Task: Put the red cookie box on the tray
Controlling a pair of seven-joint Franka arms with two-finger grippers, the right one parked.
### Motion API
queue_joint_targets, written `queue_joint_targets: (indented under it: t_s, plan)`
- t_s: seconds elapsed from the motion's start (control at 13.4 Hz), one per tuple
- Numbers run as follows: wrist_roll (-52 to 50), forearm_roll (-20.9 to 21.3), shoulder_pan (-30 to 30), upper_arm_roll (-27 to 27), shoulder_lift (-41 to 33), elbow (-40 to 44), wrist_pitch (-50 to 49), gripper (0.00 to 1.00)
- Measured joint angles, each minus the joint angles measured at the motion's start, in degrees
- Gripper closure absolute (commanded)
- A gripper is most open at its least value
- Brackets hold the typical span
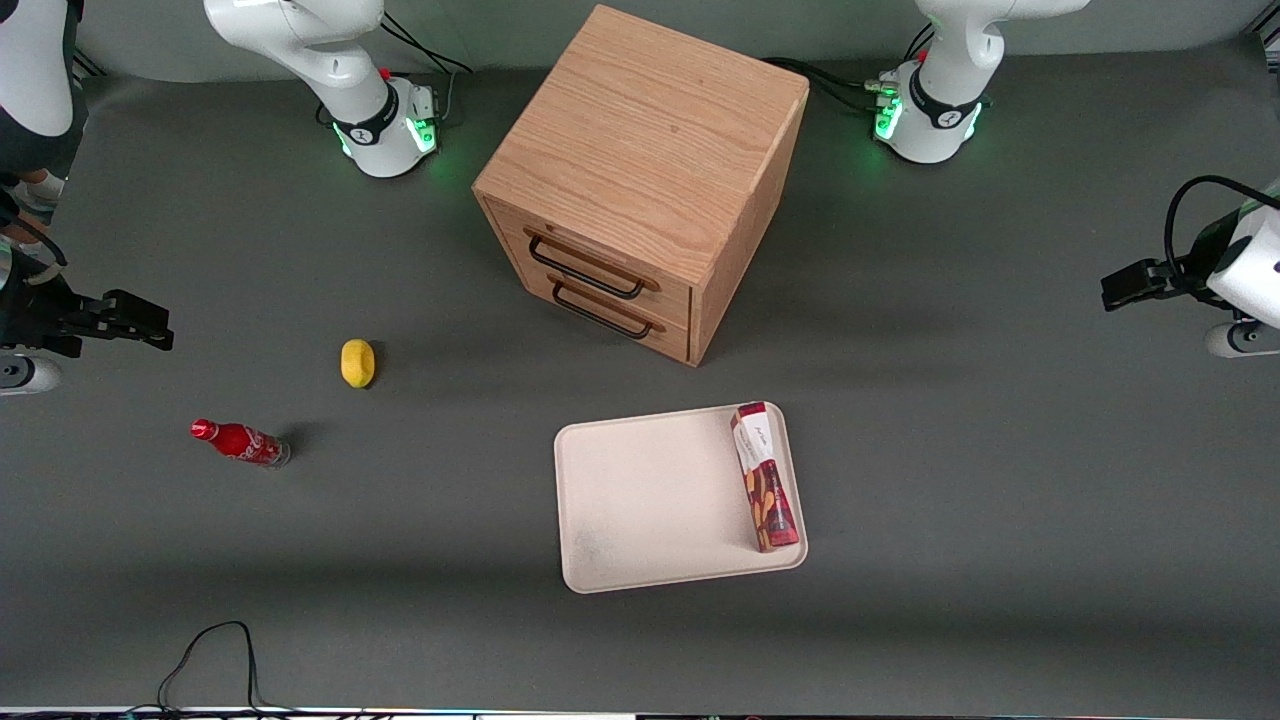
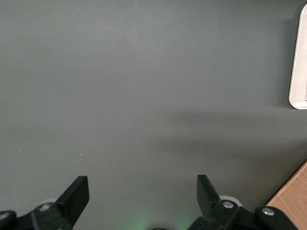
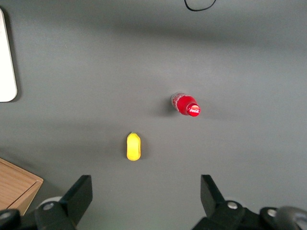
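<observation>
Cola bottle is standing toward the parked arm's end of the table, well apart from the gripper, and it is leaning a little in the front view. Just a bit farther from the front camera than the bottle, a yellow lemon is lying on the dark grey surface. A wooden drawer cabinet is sitting near the table's middle, its two dark-handled drawers closed and facing the front camera at an angle.

Nearer to the front camera than the cabinet, the tray is lying flat. The red cookie box is lying inside it along the rim that is closest to the gripper, one end pointing toward the cabinet and the other toward the front camera, its whole length resting on the tray.

The gripper is hanging above bare table at the working arm's end, well apart from the tray and the box, touching nothing. In the left wrist view its fingers are standing spread wide with only grey table between them, and a corner of the tray's rim and a corner of the wooden cabinet are showing at the edge.
</observation>
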Motion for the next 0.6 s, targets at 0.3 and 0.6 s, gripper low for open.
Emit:
queue_joint_targets:
  t_s: [0.3,0.6]
  plan:
    - [-1.44,0.0,-2.02,1.61,0.05,0.9,-0.95,0.0]
    - [-1.55,0.0,-2.34,2.33,0.06,1.2,-1.34,0.0]
